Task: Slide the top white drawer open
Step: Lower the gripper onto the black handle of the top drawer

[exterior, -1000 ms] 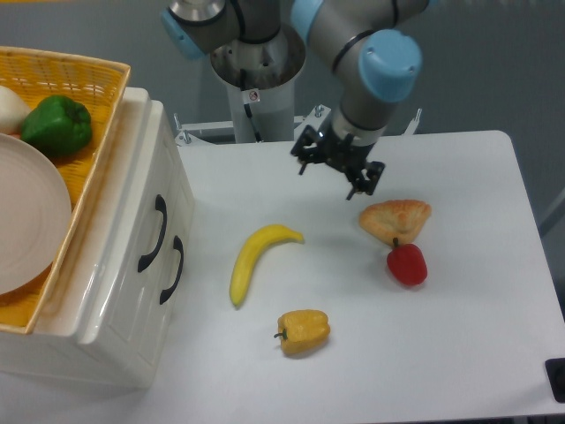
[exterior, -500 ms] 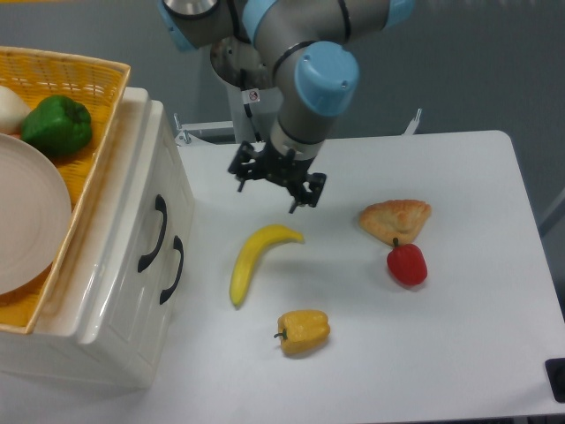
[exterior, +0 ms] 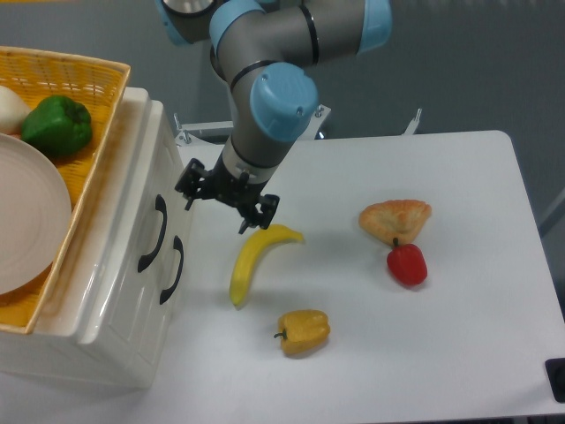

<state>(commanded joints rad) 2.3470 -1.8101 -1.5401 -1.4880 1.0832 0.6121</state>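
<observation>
White tabletop (exterior: 459, 353) is filling the view beneath a grey backdrop. At far left, a yellow wicker basket (exterior: 93, 79) holding a green pepper (exterior: 56, 124) and a pale plate (exterior: 26, 221) is sitting on a glossy white cabinet. The top white drawer (exterior: 132, 221) is lying closed in the cabinet front, its curved black handle (exterior: 152, 234) just above and left of the lower drawer's twin handle (exterior: 172, 269). The pincer (exterior: 226, 201) is hovering near that front, apart from it, fingers spread and holding nothing. Further right are lying a banana (exterior: 252, 261), a yellow pepper (exterior: 304, 330), a pastry (exterior: 395, 219) and a red pepper (exterior: 407, 263). The drawer is probably light, stiff and slippery on its glossy faces, so the handle's bowed middle is offering the only secure hold; pulling straight outward should keep the cabinet from shifting.
</observation>
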